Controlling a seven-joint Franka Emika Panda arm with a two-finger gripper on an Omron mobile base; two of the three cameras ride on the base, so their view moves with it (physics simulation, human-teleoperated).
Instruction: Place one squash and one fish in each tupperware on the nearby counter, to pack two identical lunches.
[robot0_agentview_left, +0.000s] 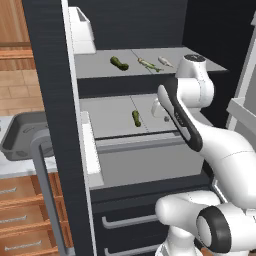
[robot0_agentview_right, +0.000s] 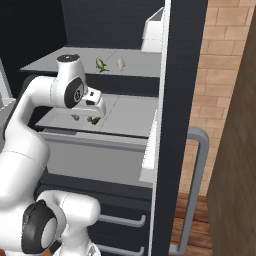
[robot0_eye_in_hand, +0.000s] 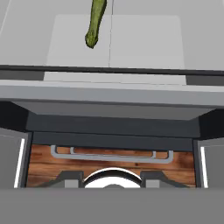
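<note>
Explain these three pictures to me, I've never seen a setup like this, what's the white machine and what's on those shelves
The white machine is a robot arm reaching towards an open fridge. Two pictures come from cameras behind it, one to its left and one to its right; the third looks out from its hand. The upper shelf carries a dark green squash, a greenish-yellow ear of corn and a pale fish. The lower shelf carries a second squash. The hand hangs in front of that lower shelf, near the second squash, and I cannot see anything held. On the counter to the left sits a grey tupperware.
</note>
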